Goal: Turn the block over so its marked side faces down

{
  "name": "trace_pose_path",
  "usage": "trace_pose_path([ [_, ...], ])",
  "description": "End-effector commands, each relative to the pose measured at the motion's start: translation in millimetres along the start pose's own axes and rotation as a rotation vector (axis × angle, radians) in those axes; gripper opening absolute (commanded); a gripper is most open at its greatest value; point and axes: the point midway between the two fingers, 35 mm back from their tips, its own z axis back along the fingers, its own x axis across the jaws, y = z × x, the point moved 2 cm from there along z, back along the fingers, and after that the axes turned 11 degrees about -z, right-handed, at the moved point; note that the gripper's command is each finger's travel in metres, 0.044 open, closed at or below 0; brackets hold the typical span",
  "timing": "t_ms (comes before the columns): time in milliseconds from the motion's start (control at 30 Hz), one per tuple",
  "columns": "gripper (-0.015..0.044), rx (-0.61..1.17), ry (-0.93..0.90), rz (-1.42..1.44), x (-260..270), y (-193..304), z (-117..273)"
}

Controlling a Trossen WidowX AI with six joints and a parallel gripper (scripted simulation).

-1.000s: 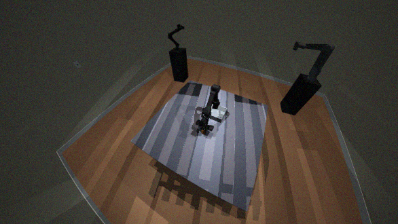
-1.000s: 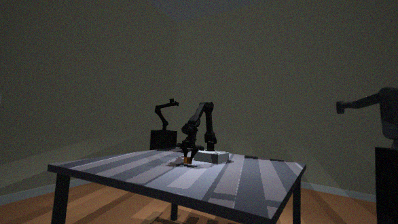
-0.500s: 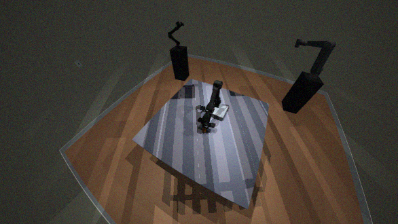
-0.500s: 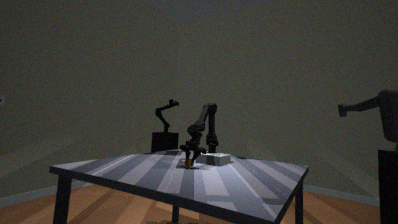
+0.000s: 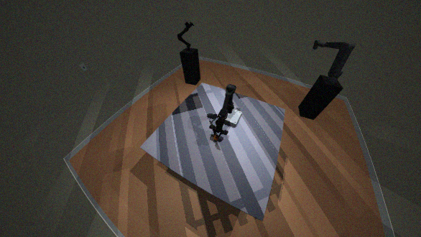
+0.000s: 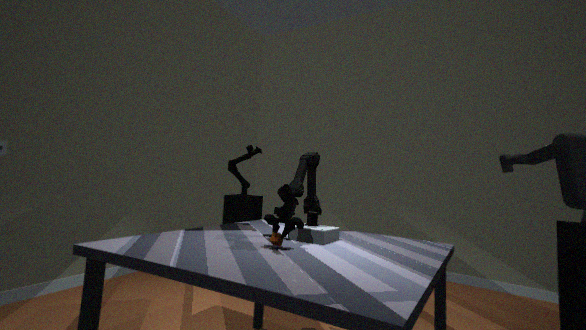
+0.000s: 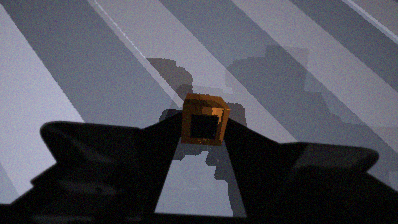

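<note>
Block: orange, with a dark square on the face seen from the wrist; the block (image 5: pixel 215 137) (image 6: pixel 276 240) (image 7: pixel 205 120) is between the fingertips, over the table (image 5: pixel 230 187) (image 6: pixel 240 295) (image 7: pixel 30 90), toward the near side of the base. Whether it touches the top, I cannot tell.
Dark square: turned toward the wrist view; whether this is the marked side, I cannot tell.
Claw: closed on the block, one finger at each side of it; the gripper (image 5: pixel 216 136) (image 6: pixel 277 235) (image 7: pixel 203 118) points down, a little tilted in the exterior view.
Arm: the arm (image 5: pixel 228 98) (image 6: pixel 300 172) rises from its base, bends at a high elbow, then slopes forward and down to the wrist.
Elbow: the highest part of the arm in the exterior view.
Base: a white box (image 5: pixel 235 118) (image 6: pixel 325 235) on the table, beside the arm's foot and well clear of the block.
Shadows: dark patches on the table around the block; pale and dark stripes run across the top.
Behind: a small dark arm (image 5: pixel 184 39) (image 6: pixel 238 170) on a black pedestal (image 5: pixel 190 67) (image 6: pixel 243 209).
To one side: a larger grey arm (image 5: pixel 341 57) (image 6: pixel 570 170) on another black pedestal (image 5: pixel 320 98) (image 6: pixel 572 275), bent at its elbow.
</note>
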Motion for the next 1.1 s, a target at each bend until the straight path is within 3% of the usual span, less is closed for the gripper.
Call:
trace_pose_path([
  [0,0.0,-0.035,-0.002,0.0,-1,6,-10],
  [500,0.0,-0.241,-0.042,0.001,-4,19,-26],
  [1067,0.0,-0.437,-0.08,-0.001,-7,31,-14],
])
